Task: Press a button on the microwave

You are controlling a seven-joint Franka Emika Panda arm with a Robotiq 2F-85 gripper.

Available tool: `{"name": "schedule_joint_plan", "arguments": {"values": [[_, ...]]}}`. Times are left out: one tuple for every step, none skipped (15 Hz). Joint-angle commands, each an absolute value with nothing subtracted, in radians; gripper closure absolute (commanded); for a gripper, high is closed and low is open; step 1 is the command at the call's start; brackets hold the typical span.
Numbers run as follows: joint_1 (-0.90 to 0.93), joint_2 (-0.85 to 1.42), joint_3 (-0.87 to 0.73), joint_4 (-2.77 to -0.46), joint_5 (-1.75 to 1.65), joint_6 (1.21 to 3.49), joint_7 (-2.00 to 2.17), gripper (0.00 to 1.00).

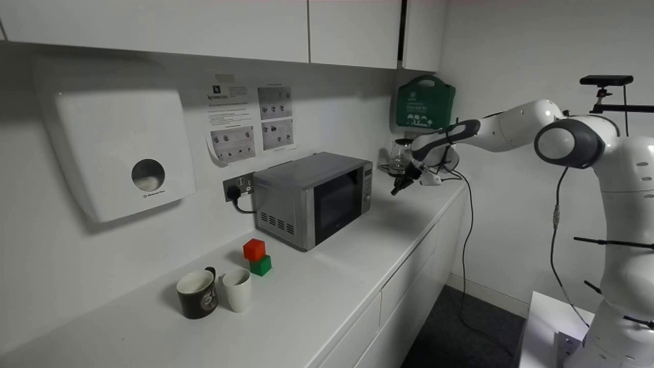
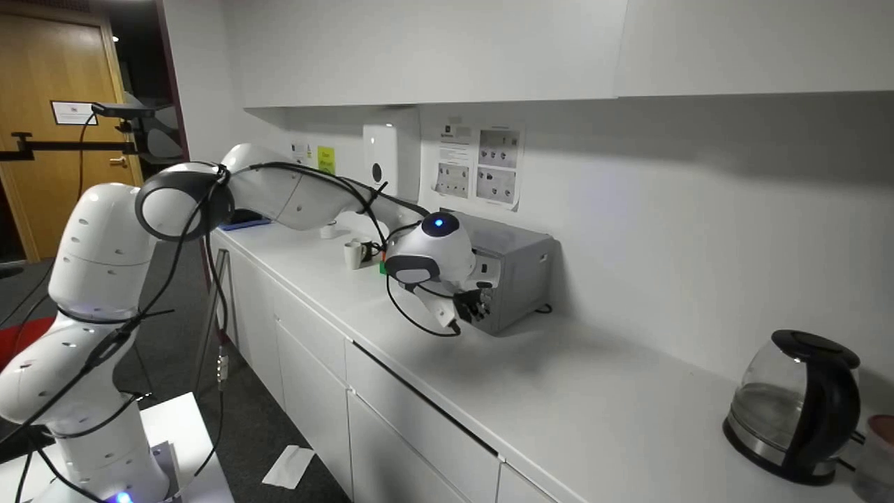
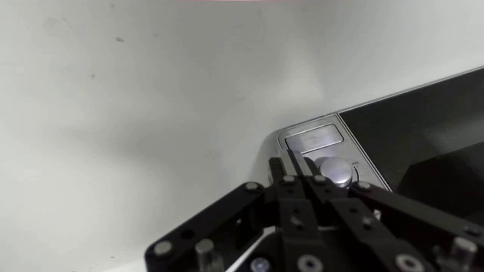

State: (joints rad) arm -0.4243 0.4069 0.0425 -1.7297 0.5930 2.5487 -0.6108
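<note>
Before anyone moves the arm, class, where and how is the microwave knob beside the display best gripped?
Probably by opposite edges of the round knob, from straight in front of the control panel: in the wrist view it stands out from that flat panel. The gripper is shut, so should open first.

On the white surface (image 1: 317,301) stand the microwave (image 1: 314,200), kettle (image 2: 782,412), black mug (image 1: 197,300), white mug (image 1: 238,292) and green block (image 1: 260,266).

Note in the wrist view the microwave (image 3: 393,147), with control panel (image 3: 334,149) partly masked by the gripper (image 3: 292,152) and window (image 3: 435,124) cut off at right; in an exterior view, the glass kettle (image 1: 401,153), partly behind the arm (image 1: 521,125), and Nespresso notice (image 1: 231,120), too small to read in full.
</note>
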Motion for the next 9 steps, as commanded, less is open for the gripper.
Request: {"name": "schedule_joint_plan", "arguments": {"values": [[-0.445,0.225,0.014,-1.923,0.612,2.494,-0.667,1.0],[-0.439,0.197,-0.003,-1.949,0.611,2.483,-0.674,1.0],[-0.427,0.168,-0.025,-1.979,0.599,2.479,-0.675,1.0],[-0.421,0.141,-0.043,-2.005,0.594,2.473,-0.685,1.0],[-0.412,0.112,-0.063,-2.032,0.58,2.47,-0.687,1.0],[-0.406,0.085,-0.081,-2.058,0.57,2.471,-0.696,1.0],[-0.399,0.06,-0.1,-2.08,0.551,2.468,-0.696,1.0],[-0.39,0.034,-0.118,-2.104,0.528,2.472,-0.691,1.0],[-0.382,0.011,-0.136,-2.124,0.5,2.468,-0.684,1.0]]}}
